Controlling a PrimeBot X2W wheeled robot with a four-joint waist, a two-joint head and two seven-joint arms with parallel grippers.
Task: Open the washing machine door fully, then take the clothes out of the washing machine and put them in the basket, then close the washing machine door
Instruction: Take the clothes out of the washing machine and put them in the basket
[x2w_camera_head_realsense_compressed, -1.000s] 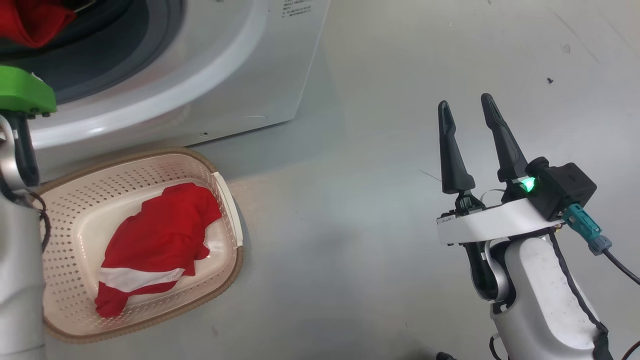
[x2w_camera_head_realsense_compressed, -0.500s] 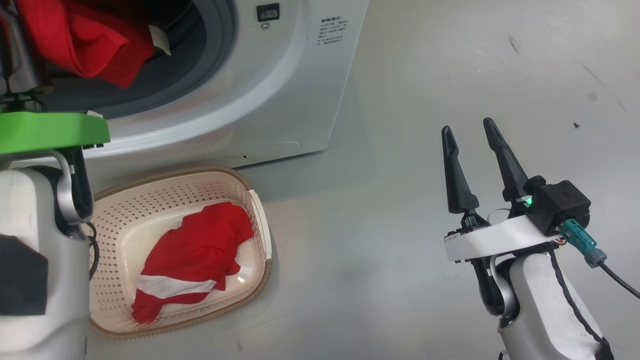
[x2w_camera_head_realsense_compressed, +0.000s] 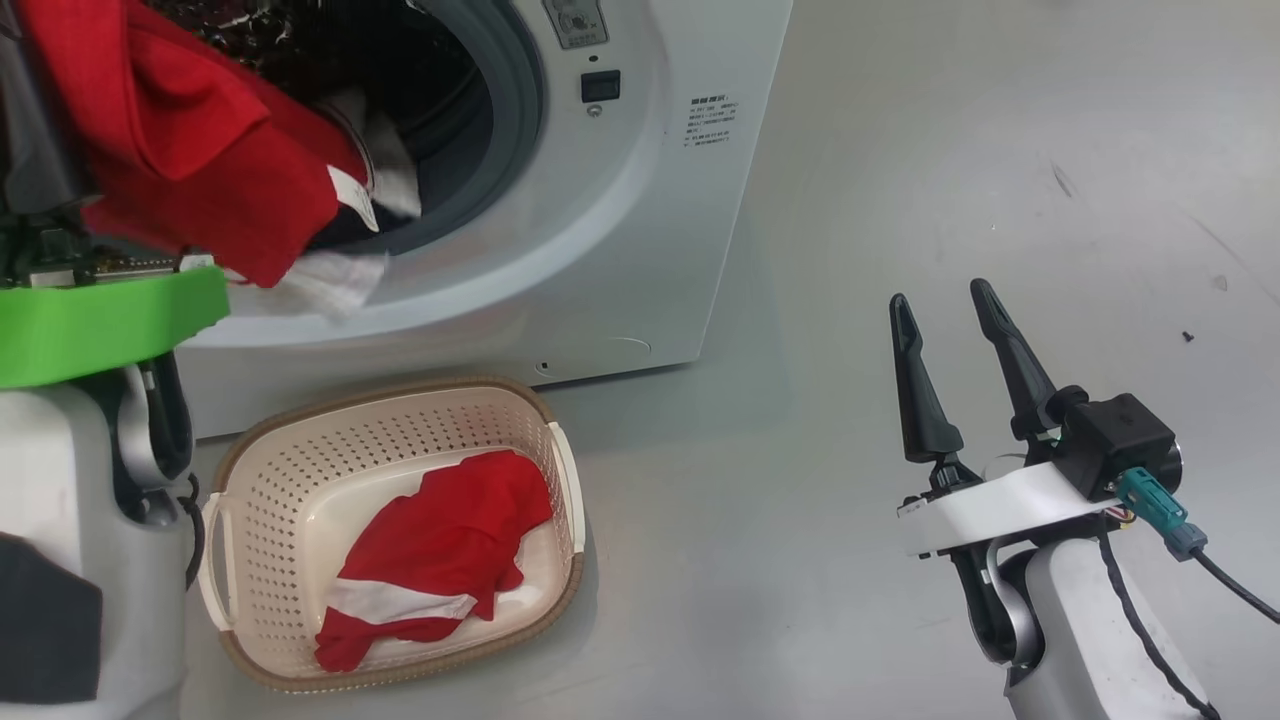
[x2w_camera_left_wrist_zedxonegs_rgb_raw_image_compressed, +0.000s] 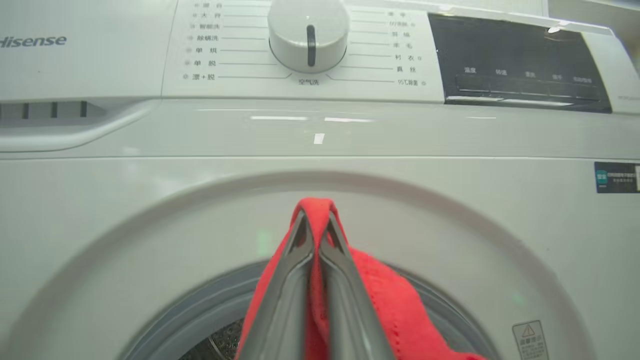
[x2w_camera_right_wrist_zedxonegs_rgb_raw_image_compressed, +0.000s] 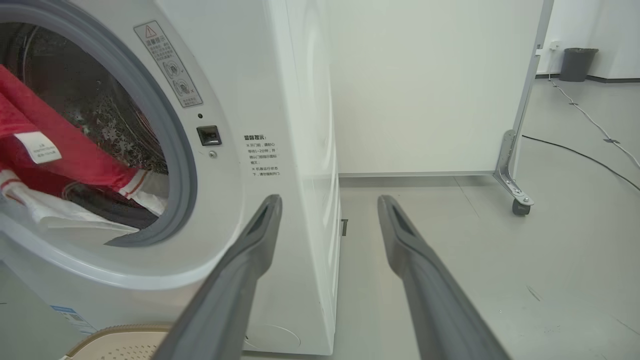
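The white washing machine (x2w_camera_head_realsense_compressed: 640, 250) stands with its mouth uncovered; the washing machine door is out of view. My left gripper (x2w_camera_left_wrist_zedxonegs_rgb_raw_image_compressed: 315, 225) is shut on a fold of red clothes (x2w_camera_head_realsense_compressed: 190, 130), held up in front of the mouth below the control panel. That garment hangs from the drum over the grey gasket (x2w_camera_right_wrist_zedxonegs_rgb_raw_image_compressed: 185, 190), with a white part (x2w_camera_head_realsense_compressed: 330, 280) draped on the lower rim. More of its red and white cloth (x2w_camera_right_wrist_zedxonegs_rgb_raw_image_compressed: 60, 150) lies inside the drum. The cream basket (x2w_camera_head_realsense_compressed: 560, 480) sits on the floor below the mouth with a red, white-striped garment (x2w_camera_head_realsense_compressed: 440, 560) in it. My right gripper (x2w_camera_head_realsense_compressed: 940, 300) is open over bare floor, right of the washer.
The washer's dial (x2w_camera_left_wrist_zedxonegs_rgb_raw_image_compressed: 308, 32) and dark display (x2w_camera_left_wrist_zedxonegs_rgb_raw_image_compressed: 520, 60) are above the mouth. A white panel on a castor (x2w_camera_right_wrist_zedxonegs_rgb_raw_image_compressed: 515, 195) stands behind the washer's right side, with a cable (x2w_camera_right_wrist_zedxonegs_rgb_raw_image_compressed: 575, 150) on the floor and a grey bin (x2w_camera_right_wrist_zedxonegs_rgb_raw_image_compressed: 577, 62) far back.
The head camera has moved and now takes in more of the washer. The red garment in my left gripper has come further out over the mouth's rim. The right gripper stays open.
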